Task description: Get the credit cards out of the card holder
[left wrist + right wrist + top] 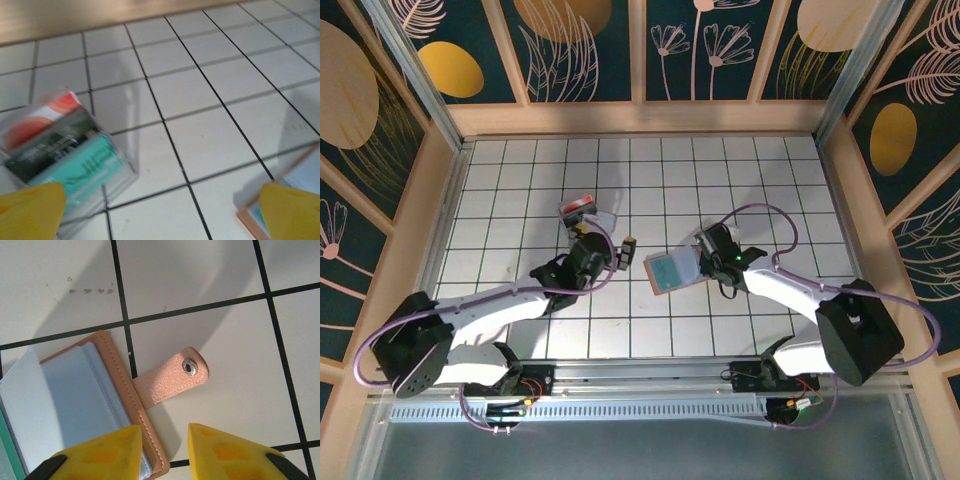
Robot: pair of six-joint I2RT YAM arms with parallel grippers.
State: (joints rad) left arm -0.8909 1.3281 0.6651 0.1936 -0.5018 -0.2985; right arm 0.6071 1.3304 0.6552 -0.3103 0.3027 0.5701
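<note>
The tan card holder (670, 272) lies open and flat on the tiled table, grey-blue pockets up. Its snap tab (170, 377) sticks out to the side. A teal card edge (5, 450) shows in a pocket at the far left of the right wrist view. My right gripper (165, 432) hovers over the holder's tab-side edge (125, 390), jaws a little apart. One finger is above the blue pocket, the other above bare tile, and neither pinches anything. My left gripper (160, 215) stands wide open over bare tile, with the holder's corner (302, 172) by its right finger.
A clear plastic box (582, 212) with red, dark and teal contents lies just beyond the left gripper, near its left finger (30, 210). Wooden walls (640, 118) fence the table. Open tile lies behind and to the right of the holder.
</note>
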